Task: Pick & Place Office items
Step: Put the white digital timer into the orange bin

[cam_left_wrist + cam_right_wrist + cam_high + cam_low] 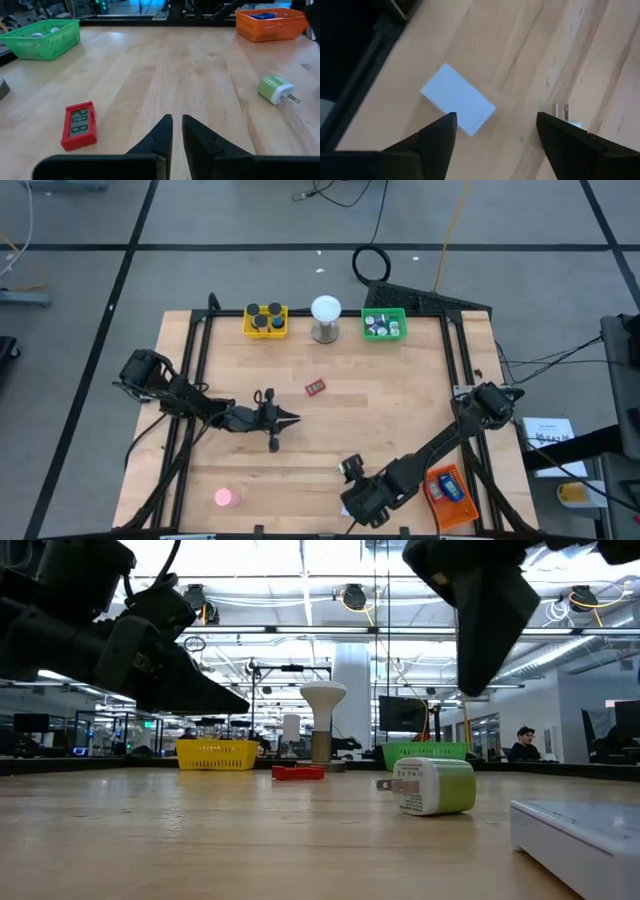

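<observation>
A red timer (78, 126) lies flat on the wood, also seen in the high view (316, 387). A green-and-white plug charger (274, 89) rests on its side (430, 787). A white block (457, 105) lies flat by the table's near edge. A pink disc (225, 498) sits near the near-left corner. My left gripper (177, 127) is slightly open and hovers above the table left of the timer (290, 418). My right gripper (495, 122) is open, pointing down above the white block, with the charger's prongs (561, 111) beside one finger.
A yellow tray (266, 321), a white ball on a metal stand (325, 318) and a green tray (384, 325) line the far edge. An orange tray (447, 490) stands near the near-right corner. Bare wood lies in the middle of the table (400, 410).
</observation>
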Robot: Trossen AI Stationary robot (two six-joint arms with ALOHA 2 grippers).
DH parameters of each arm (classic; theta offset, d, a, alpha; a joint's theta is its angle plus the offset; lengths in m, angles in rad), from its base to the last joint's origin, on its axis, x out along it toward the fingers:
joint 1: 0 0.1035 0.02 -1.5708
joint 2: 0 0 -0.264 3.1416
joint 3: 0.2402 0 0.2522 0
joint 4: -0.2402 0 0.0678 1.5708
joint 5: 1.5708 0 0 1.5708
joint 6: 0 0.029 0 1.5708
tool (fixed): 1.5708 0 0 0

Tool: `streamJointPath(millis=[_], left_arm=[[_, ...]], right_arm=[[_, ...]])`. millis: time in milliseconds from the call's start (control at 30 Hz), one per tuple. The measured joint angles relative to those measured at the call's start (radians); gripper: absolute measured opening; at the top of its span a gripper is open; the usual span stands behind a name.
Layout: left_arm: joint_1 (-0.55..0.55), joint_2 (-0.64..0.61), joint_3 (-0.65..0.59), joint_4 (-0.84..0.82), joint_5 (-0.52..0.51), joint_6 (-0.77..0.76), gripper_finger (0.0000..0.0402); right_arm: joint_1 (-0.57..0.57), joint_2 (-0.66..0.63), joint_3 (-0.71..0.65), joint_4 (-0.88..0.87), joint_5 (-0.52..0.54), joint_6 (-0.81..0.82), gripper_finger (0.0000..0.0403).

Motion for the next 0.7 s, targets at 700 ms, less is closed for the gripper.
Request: streamJointPath(millis=[700], left_arm=[[0.003, 0.000, 0.000, -0.020, 0.000, 0.042, 0.0047]], right_arm=[[0.023, 0.056, -0.003, 0.064, -0.038, -0.142, 0.0268]])
